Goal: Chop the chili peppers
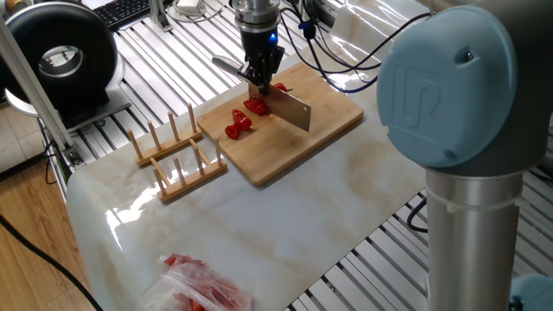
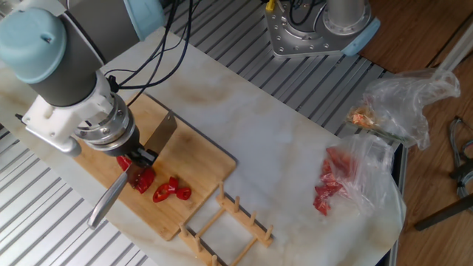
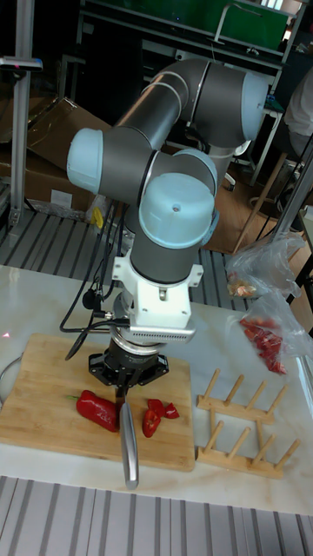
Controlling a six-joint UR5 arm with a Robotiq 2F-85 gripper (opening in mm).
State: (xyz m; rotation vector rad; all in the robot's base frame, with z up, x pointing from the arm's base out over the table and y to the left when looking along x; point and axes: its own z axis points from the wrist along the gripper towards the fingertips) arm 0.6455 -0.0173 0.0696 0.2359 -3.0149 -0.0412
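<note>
While gripper [image 3: 124, 388] clamps knife [image 1: 289, 111] by its blade's top edge, blade upright for slicing: chili peppers [image 3: 97, 409] on cutting board [image 1: 333, 121], part chopped.

The only marking I can make out is the raised UR logo moulded into the light blue cap [image 1: 449, 82] of my big joint, which sits far from my gripper at the near right of one fixed view. It reads as stylised letters, not plain print. Nothing else around my tool carries text, a label or a number I can read.
</note>
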